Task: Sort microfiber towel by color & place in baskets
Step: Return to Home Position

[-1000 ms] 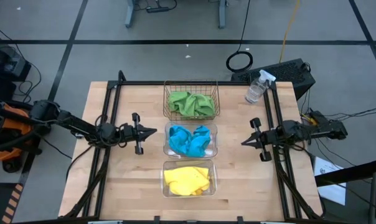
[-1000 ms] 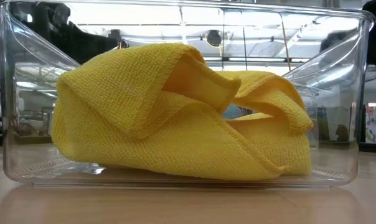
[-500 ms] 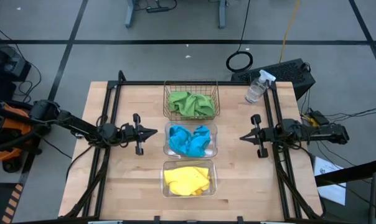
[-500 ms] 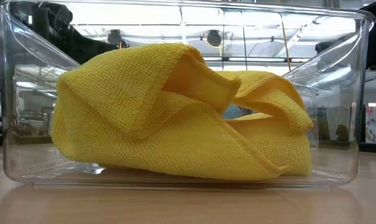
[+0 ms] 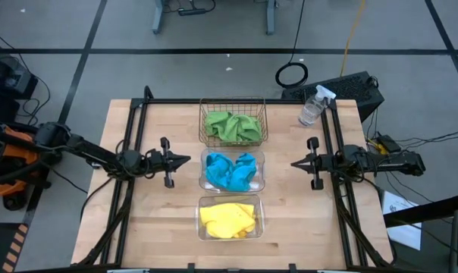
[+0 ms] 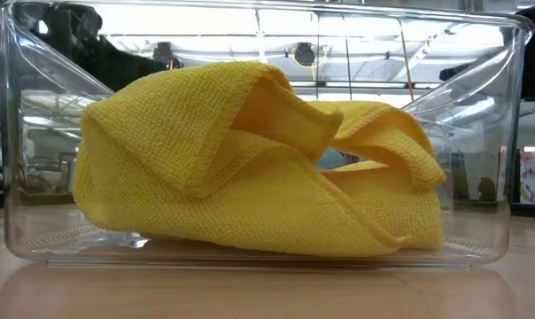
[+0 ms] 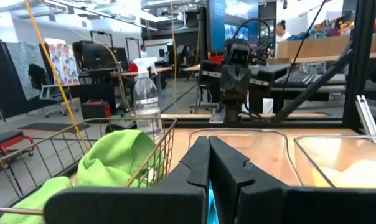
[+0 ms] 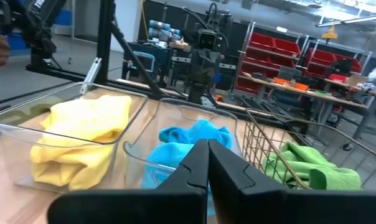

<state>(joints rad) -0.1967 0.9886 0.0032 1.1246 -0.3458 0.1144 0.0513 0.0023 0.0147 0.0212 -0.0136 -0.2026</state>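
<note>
A robotics lab or workshop is indicated: red parts bins (image 8: 263, 62) on racks, workbenches (image 8: 303, 86), tape-lined grey floor (image 5: 214, 76), office chair (image 7: 48, 93).

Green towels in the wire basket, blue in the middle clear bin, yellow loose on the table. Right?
No. The yellow towels are inside the other clear bin, as the low view shows. The green towels in the wire basket and blue towels in the middle bin are right.
</note>
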